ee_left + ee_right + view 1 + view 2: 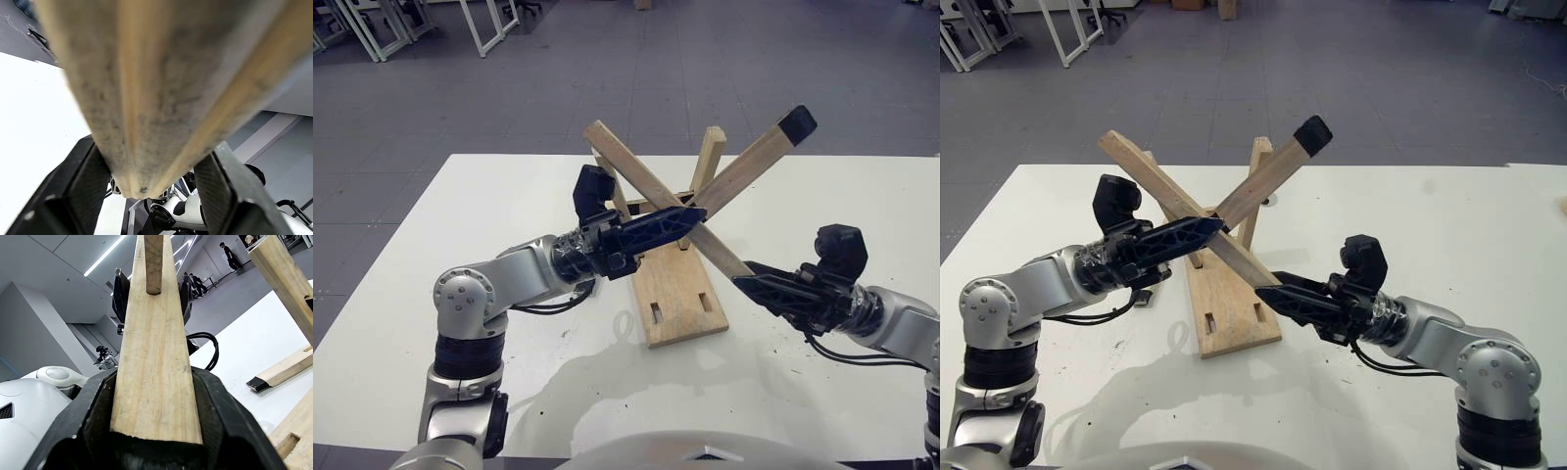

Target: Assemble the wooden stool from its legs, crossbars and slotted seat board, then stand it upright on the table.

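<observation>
The slotted seat board [677, 294] lies flat on the white table [460, 215]. Above it two wooden legs cross in an X. My left gripper [690, 215] is shut on the middle of the bare-ended leg, which slants up to the left; the wood sits between its fingers [85, 186]. The bare-ended leg [631, 166] slopes down to my right gripper [744, 279], which is shut on its lower end [154, 382]. A third wooden piece [710, 152] rises at the board's far end.
Another black-tipped wooden piece [276, 374] lies on the table left of the board. The near stretch of the white table is bare. White frame stands [489, 24] are on the grey floor far behind.
</observation>
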Robot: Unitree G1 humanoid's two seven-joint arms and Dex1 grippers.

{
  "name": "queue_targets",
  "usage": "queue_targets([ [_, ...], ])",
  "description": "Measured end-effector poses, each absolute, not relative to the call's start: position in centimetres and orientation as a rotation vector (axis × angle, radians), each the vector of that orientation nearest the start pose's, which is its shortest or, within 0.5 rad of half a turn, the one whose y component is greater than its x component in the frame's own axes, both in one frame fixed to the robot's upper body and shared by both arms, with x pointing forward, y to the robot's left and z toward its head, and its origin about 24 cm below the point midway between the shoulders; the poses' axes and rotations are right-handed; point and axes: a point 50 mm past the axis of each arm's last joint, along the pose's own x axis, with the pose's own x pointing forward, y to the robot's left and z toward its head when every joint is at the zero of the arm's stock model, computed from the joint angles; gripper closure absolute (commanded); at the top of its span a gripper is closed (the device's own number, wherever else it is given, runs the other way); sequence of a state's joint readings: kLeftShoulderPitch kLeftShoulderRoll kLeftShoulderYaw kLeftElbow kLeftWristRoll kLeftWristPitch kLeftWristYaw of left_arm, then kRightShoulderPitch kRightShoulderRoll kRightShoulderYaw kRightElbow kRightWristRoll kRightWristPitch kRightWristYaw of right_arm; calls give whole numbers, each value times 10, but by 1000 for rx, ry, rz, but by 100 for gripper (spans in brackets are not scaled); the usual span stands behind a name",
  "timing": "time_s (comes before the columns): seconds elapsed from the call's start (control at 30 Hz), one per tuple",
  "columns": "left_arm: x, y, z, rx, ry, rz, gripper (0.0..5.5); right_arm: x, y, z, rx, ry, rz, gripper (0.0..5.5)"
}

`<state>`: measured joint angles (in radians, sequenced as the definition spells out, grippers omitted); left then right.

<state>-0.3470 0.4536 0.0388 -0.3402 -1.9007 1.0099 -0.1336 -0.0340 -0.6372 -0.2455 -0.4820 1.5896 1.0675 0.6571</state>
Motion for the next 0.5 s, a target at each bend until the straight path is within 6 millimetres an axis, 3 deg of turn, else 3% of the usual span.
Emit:
queue_targets([
  [0.2,225,112,188,-934,368,-1329,334,186,-165,159,728,315,1364,345],
  [0.4,228,117,190,-925,325,-1322,344,189,-172,162,748,334,1338,202],
  [0.5,242,132,189,-897,238,-1211,344,195,-192,167,714,329,1265,144],
])
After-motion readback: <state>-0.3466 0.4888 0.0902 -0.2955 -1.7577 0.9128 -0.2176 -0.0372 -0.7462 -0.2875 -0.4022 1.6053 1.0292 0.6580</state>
